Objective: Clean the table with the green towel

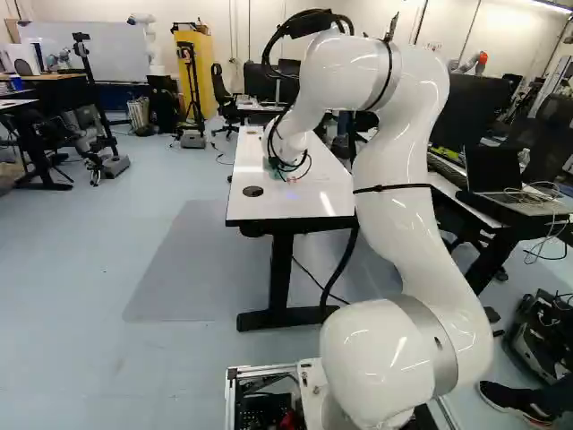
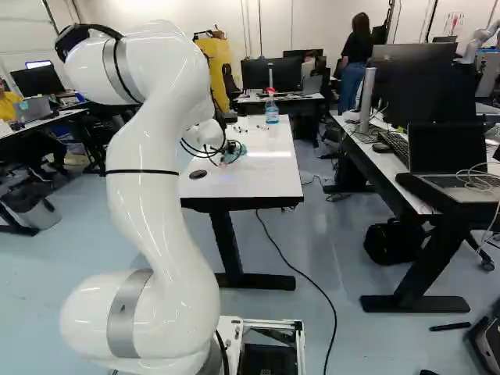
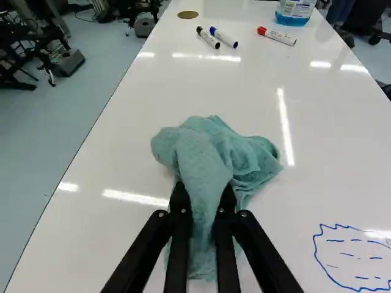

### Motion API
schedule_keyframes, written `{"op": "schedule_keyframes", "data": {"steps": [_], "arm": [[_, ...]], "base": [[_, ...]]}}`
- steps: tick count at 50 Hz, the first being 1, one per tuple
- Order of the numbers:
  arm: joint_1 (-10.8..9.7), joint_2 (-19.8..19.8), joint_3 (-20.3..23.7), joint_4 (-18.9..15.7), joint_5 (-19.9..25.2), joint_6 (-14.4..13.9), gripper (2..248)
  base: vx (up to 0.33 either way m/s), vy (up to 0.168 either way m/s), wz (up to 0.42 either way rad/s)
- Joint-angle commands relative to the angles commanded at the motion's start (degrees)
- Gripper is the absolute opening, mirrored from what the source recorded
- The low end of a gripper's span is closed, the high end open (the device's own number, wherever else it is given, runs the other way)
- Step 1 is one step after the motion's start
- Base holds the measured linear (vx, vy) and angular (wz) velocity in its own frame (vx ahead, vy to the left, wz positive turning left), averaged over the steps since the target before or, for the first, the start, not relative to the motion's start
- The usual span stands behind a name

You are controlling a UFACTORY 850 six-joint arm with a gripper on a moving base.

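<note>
In the right base view my gripper [image 2: 227,153], partly hidden by cables, is low over the white table [image 2: 258,180], with the green towel [image 2: 237,147] at it. The wrist view has the gripper [image 3: 204,198] shut on the bunched green towel [image 3: 204,152], a fold of cloth pinched between both black fingers. The rest of the towel spreads on the tabletop ahead of and beside the fingertips. A blue marker drawing [image 3: 354,257], a wavy outline with dashes inside, lies on the white surface beside the gripper, apart from the towel.
Beyond the towel lie a black-capped marker [image 3: 208,37], a blue-capped marker [image 3: 224,38] and a red marker [image 3: 277,36]. Farther on stand a bottle of blue liquid [image 2: 272,109] and a round dark disc [image 3: 188,14] in the tabletop. A desk with a laptop [image 2: 453,164] is at the right.
</note>
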Motion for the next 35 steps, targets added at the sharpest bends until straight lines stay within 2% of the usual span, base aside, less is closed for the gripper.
{"op": "schedule_keyframes", "data": {"steps": [17,35], "arm": [[0.21,1.47,0.53,0.00,-1.33,0.00,43],[2.62,5.34,3.17,0.00,-6.94,0.00,43]], "base": [[0.000,0.000,0.000],[0.000,0.000,0.000]]}}
